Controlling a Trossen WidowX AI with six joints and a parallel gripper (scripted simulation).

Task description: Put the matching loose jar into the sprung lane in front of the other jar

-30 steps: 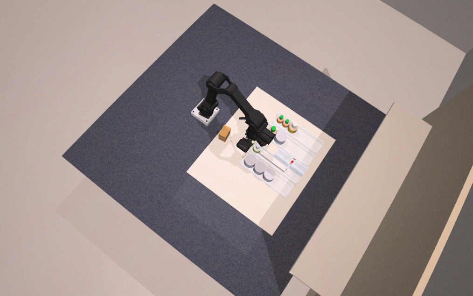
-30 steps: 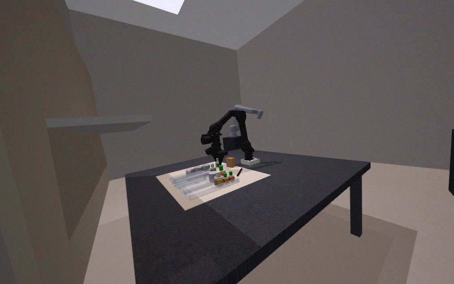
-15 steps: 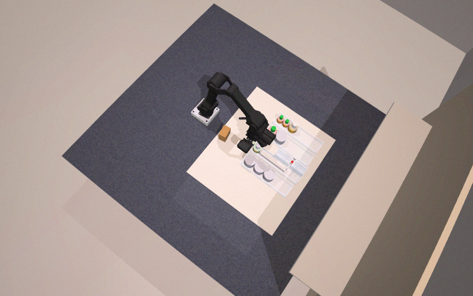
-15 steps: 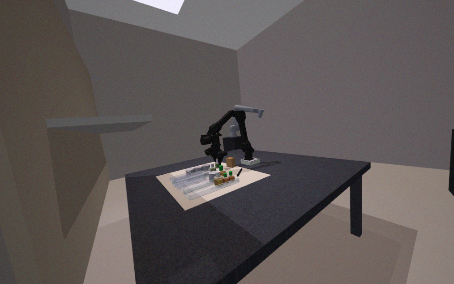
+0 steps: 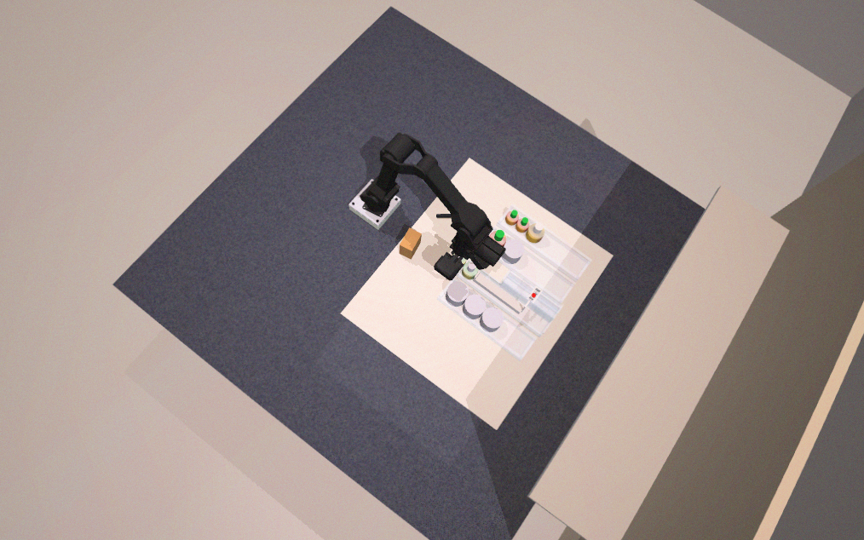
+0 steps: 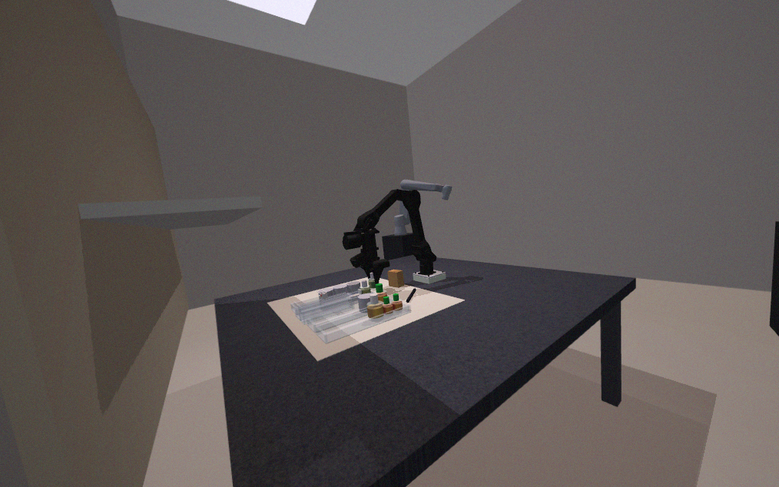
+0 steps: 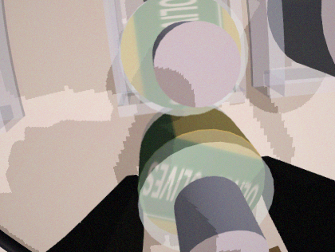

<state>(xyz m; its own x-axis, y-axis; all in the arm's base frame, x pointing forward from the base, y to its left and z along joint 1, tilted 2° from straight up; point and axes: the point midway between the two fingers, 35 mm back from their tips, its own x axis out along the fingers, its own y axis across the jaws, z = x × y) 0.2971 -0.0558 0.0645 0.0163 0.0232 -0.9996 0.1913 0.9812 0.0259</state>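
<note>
My gripper [image 5: 463, 261] [image 6: 373, 278] [image 7: 199, 177] is shut on a small green-labelled olives jar with a grey cap. The held jar [image 6: 371, 282] [image 7: 163, 189] is roughly upright, just outside the front of the sprung lane. The matching olives jar [image 5: 469, 271] [image 6: 364, 289] [image 7: 145, 60] stands at the front end of the clear lane, close behind the low front stop [image 7: 139, 110]. In the wrist view the two jars nearly meet in outline; whether they touch cannot be told. The held jar's base and the pusher plate are hidden or too small to make out.
White-lidded jars [image 5: 474, 307] stand in the lane on one side. On the other are a white-lidded jar [image 5: 512, 250] and a green-capped jar [image 5: 498, 236]; further green-capped jars [image 5: 512, 218] stand beyond. An orange-brown block [image 5: 410, 244] [image 6: 396, 278] and a black stick [image 5: 443, 215] [image 6: 411, 295] lie nearby.
</note>
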